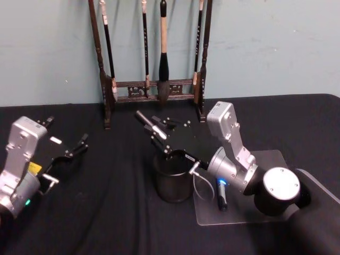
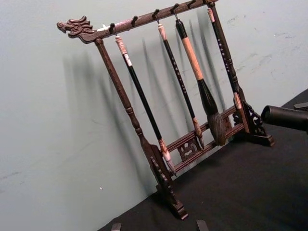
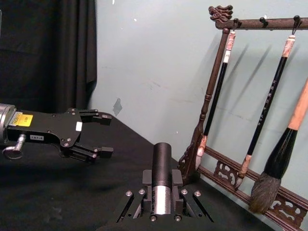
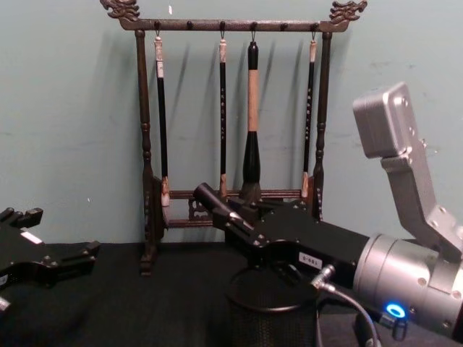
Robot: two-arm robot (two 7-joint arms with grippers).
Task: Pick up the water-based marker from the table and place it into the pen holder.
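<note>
Head view, right hand: you had the right hand [image 1: 157, 133] closed on the water-based marker [image 1: 144, 119], which it held clear of the black counter [image 1: 106, 212].
Head view, marker: it was tilted, with its black cap pointing up and towards the robot's left, and it sat just over the far rim of the pen holder [image 1: 171, 187].
Head view, pen holder: it stood upright on the counter, just beside a clear plate [image 1: 249, 210] under the right arm.
Head view, left hand: your left hand [image 1: 66, 134] sat low on the left, well apart from the holder, with its fingers spread wide and gripping nothing.
Head view, background: the brush rack [image 1: 154, 91] stood against the wall behind the holder.
Left wrist view: you saw the rack with its hanging brushes, and the marker's black cap [image 2: 286, 117] came in at one edge. Two fingertips showed far apart at the frame's edge.
Right wrist view, marker: the black cap and silver barrel [image 3: 162, 199] sat pinched between the right hand's two fingers.
Right wrist view, left hand: it showed farther off, above the counter, with its fingers wide.
Chest view, marker: it was raised above the holder's mouth [image 4: 269, 298], slightly towards the robot's left, with the cap end highest.
Chest view, left hand: it was at the lower left, spread wide and near the counter.
</note>
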